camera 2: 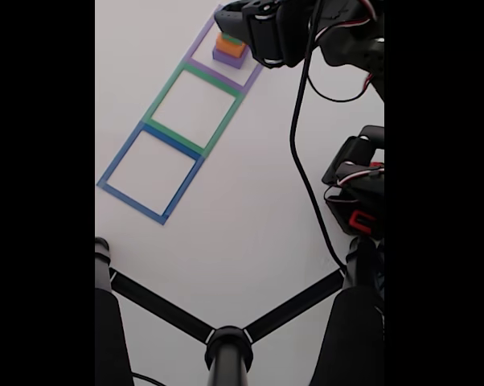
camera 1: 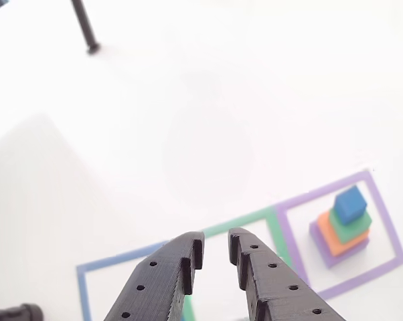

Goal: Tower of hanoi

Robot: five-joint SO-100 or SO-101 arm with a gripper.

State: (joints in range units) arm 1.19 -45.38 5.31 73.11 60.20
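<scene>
plainly set up for a start, read from left to right in the other view: a blue tape outline [camera 1: 114, 264] at the left, partly hidden behind the pincer [camera 1: 215, 249], then a green tape outline [camera 1: 255, 219], then a purple tape outline [camera 1: 382, 221] at the right. three squares in a row, edge to edge, presumably standing in for the three pegs of the puzzle.

inside the purple square, the tower of hanoi [camera 1: 342, 227]: purple block [camera 1: 335, 255] flat on the white tabletop [camera 1: 188, 120], orange block [camera 1: 330, 235] on it, green block [camera 1: 352, 226] on that, blue cube [camera 1: 350, 204] on top. stacked largest to smallest, each a little askew on the one below, so the top piece is free to be lifted first. nothing moved out yet, judging by the two bare squares.

pincer low in the frame, two black perforated fingers parted by a narrow gap, nothing between them, hanging over the blue and green squares and well apart from the stack. likely poised for the first move, which would call for a swing right and a wider opening to straddle the blue cube without nudging the green block under it.

in the fixed view, same row running up and to the right: blue outline [camera 2: 149, 177], green outline [camera 2: 195, 108], then the tower [camera 2: 229, 51] at the top, half covered by the arm [camera 2: 282, 32]; purple and orange layers and part of the green one visible there, blue cube hidden.
</scene>
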